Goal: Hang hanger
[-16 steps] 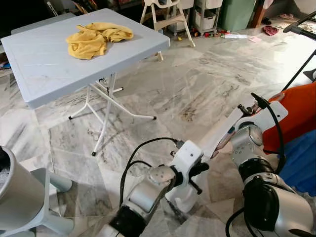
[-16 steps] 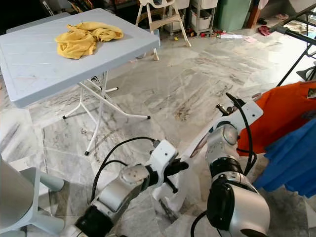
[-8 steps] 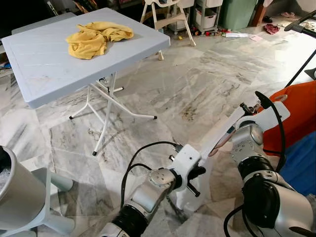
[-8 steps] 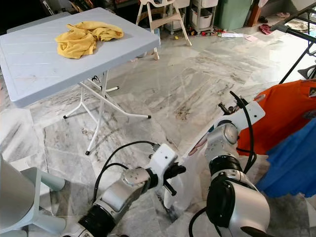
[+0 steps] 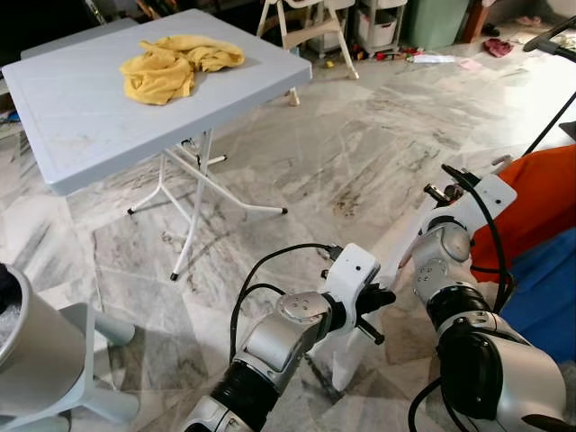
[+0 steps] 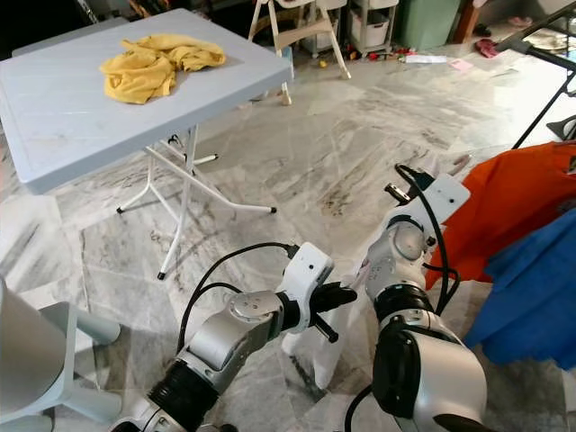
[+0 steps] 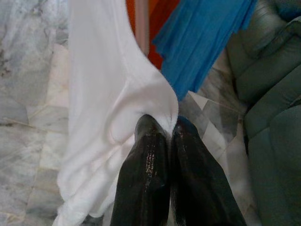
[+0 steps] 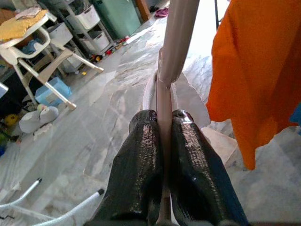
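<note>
Right wrist view showed the right gripper (image 8: 163, 123) pinched tight on a pale pink hanger (image 8: 175, 44), the slim bar running up between the two black fingers (image 8: 140, 155), with a white garment (image 8: 190, 101) draped on it just past the fingertips. Beside the bar hung an orange garment (image 8: 244, 70). Seen from the left wrist, the left gripper (image 7: 170, 129) was clamped on a fold of the same white garment, its fingers pressed together on the cloth; a blue garment (image 7: 207, 37) and more orange cloth hung near it, and a grey-green sofa (image 7: 273, 94) stood off to the side. From the head, both silver arms reached low and forward over the marble floor (image 5: 360, 135), the white garment hanging between them close to the tiles, the right arm nearer the orange and blue clothes at the robot's right. A black rack bar (image 6: 540, 36) crossed the upper corner above those clothes. A grey folding table (image 5: 90, 126) with a yellow cloth (image 5: 175, 67) on it stood well apart on the left. As a judgement, the grasp was done but the garment was not yet fully on the hanger, and the hanger was well below the rack bar, so the lift and the hooking were not yet done.
</note>
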### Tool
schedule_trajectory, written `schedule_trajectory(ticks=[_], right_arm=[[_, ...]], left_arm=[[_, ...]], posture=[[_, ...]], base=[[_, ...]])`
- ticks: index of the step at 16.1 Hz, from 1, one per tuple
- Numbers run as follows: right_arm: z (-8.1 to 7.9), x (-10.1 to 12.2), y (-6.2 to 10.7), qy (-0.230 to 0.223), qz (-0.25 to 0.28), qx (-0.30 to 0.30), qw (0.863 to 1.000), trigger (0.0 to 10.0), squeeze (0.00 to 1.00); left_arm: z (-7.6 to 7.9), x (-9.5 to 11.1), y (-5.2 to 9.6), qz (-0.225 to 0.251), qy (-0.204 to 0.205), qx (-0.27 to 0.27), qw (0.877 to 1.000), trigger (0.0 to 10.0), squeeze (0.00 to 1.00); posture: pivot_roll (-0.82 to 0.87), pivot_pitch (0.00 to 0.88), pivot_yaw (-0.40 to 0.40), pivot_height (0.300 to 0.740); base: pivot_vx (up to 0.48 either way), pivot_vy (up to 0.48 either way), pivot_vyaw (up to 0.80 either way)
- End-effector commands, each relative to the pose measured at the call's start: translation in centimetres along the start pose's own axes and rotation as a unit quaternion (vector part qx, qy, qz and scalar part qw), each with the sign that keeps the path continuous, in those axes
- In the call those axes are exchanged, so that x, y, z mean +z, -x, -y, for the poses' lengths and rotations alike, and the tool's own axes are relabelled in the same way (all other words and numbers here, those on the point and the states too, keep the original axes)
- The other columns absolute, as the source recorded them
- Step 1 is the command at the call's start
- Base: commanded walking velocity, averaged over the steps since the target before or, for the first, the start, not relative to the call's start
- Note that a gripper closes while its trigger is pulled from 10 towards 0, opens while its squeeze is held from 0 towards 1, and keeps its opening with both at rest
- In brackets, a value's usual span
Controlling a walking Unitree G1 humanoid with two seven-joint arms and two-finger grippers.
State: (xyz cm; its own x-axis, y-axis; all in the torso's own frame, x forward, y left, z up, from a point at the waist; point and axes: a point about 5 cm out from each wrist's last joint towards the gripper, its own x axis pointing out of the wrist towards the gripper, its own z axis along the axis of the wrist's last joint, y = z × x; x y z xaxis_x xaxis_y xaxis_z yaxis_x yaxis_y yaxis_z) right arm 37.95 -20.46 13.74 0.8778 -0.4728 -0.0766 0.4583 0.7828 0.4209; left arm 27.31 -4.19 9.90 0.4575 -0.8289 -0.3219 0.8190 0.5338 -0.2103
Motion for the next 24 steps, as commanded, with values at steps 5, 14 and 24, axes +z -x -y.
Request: schedule_trajectory(ticks=[5, 14, 24], right_arm=[[1.5, -1.5, 0.5, -0.015, -0.022, -0.013, 1.0, 10.0, 0.0], [2.6, -3.3, 1.4, 0.065, -0.038, 0.077, 0.994, 10.0, 0.0], [-0.9, 0.2, 0.7, 0.043, 0.037, 0.18, 0.982, 10.0, 0.0]], left_arm=[[4.1, 3.3, -1.4, 0.057, 0.075, -0.085, 0.992, 10.0, 0.0], [-0.4, -1.5, 0.8, -0.007, 0.012, -0.017, 1.0, 10.0, 0.0], [-0.9, -8.1, 1.4, -0.05, 0.009, 0.024, 0.998, 10.0, 1.0]], posture=[[-0.03, 0.085, 0.074, 0.74], [-0.06, 0.079, 0.062, 0.74], [-0.08, 0.091, 0.045, 0.74]], base=[[0.0, 0.0, 0.0], [0.0, 0.0, 0.0], [0.0, 0.0, 0.0]])
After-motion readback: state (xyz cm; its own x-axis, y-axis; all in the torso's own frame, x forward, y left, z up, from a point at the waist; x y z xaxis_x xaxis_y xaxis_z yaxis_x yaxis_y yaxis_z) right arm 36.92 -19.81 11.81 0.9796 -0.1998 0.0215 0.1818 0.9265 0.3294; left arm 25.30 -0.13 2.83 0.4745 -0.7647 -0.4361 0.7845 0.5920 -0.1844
